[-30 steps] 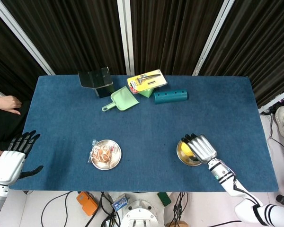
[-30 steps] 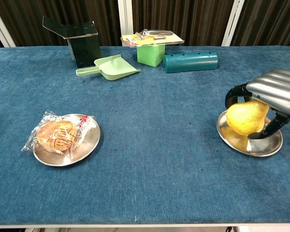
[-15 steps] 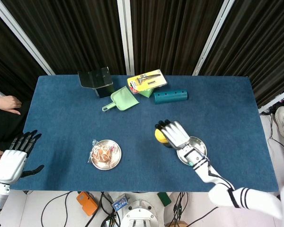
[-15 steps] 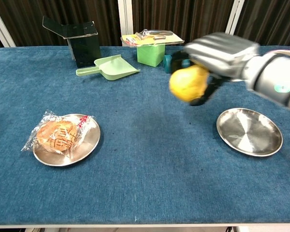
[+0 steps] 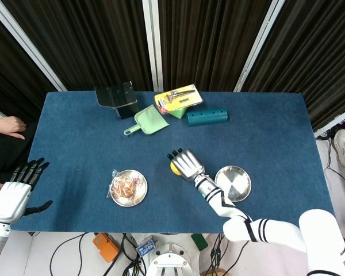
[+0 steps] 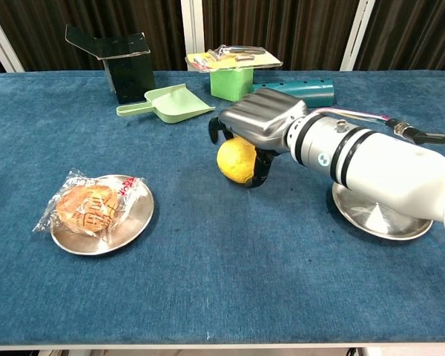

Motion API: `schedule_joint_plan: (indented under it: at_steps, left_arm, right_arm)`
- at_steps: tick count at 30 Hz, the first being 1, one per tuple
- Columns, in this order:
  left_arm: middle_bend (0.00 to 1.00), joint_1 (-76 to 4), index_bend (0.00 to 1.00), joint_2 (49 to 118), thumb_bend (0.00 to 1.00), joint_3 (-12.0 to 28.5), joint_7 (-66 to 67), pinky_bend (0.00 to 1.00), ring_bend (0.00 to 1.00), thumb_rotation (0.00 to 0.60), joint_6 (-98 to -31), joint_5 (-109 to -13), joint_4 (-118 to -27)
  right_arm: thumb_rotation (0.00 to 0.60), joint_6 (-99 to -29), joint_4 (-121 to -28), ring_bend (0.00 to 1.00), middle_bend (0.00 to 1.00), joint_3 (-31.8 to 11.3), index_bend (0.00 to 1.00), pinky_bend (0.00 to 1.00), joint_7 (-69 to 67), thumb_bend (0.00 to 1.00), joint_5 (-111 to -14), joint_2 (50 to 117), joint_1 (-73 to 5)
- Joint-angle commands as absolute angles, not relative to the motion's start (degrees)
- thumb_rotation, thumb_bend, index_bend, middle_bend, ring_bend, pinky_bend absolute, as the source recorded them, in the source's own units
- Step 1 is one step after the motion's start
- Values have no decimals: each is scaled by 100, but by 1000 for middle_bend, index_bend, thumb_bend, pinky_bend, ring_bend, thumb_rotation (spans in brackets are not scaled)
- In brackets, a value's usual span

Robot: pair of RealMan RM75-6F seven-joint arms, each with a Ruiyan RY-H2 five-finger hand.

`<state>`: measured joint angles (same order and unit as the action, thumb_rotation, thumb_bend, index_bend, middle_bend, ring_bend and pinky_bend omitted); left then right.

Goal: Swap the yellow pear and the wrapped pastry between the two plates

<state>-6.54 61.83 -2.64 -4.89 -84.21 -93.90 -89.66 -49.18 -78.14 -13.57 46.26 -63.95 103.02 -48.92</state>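
Observation:
My right hand (image 6: 258, 122) (image 5: 186, 161) grips the yellow pear (image 6: 236, 160) (image 5: 175, 169) from above, low over the blue cloth near the table's middle. Whether the pear touches the cloth I cannot tell. The right steel plate (image 6: 382, 216) (image 5: 235, 183) stands bare behind my forearm. A wrapped pastry (image 6: 89, 205) (image 5: 125, 187) lies on the left steel plate (image 6: 137, 219) (image 5: 139, 196). Off the table's left edge my left hand (image 5: 14, 194) hangs open, holding nothing; the chest view does not show it.
Along the back stand a black holder (image 6: 122, 63), a green dustpan (image 6: 167, 103), a green block (image 6: 231, 81) topped with a yellow tool pack (image 5: 179, 98), and a teal cylinder (image 6: 300, 90). A person's hand (image 5: 7, 125) rests at the far left.
My right hand lifted the pear off the right plate and carried it left and down toward the table's middle. The right plate now stands bare. My left hand stayed put.

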Motion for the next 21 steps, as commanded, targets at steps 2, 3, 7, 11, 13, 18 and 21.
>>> schedule_joint_plan:
  at_steps: [2,3,7,11,13,18,21]
  left_arm:
    - [0,-659,63,6185,111,-275,-487,6,0,600,-8407,-9398,-8967]
    - [0,-661,63,6185,111,-279,-486,6,0,600,-8400,-9400,-8971]
    - [0,-663,63,6186,106,-293,-478,7,0,600,-8401,-9424,-8977]
    - [0,-673,63,6190,101,-323,-489,7,0,600,-8399,-9490,-8967]
    - [0,-712,63,6222,101,-345,-529,7,0,600,-8390,-9593,-8936]
    - [0,-903,64,6541,101,-401,-841,99,0,600,-8319,-9953,-8780]
    - [1,-1089,64,6935,102,-429,-762,171,3,600,-8198,-10245,-8530]
  right_arm:
    - [600,-4948,-8056,228,198,-1240,0,656,4687,331,-6259,10121,-4908]
    - [600,-4992,-8141,202,173,-1216,0,636,4681,331,-6253,10065,-4897]
    - [600,-5186,-8494,135,96,-1135,0,569,4542,320,-6338,9850,-4804]
    - [600,-5732,-9286,79,32,-845,0,515,4296,292,-6889,9263,-4450]
    - [600,-6280,-9804,31,6,-502,0,434,4179,290,-7450,8746,-4072]
    - [600,-8109,-10184,0,0,675,0,143,3585,288,-9085,7536,-2778]
    - [600,-9004,-9679,0,0,1236,0,47,2850,288,-9483,7178,-1980]
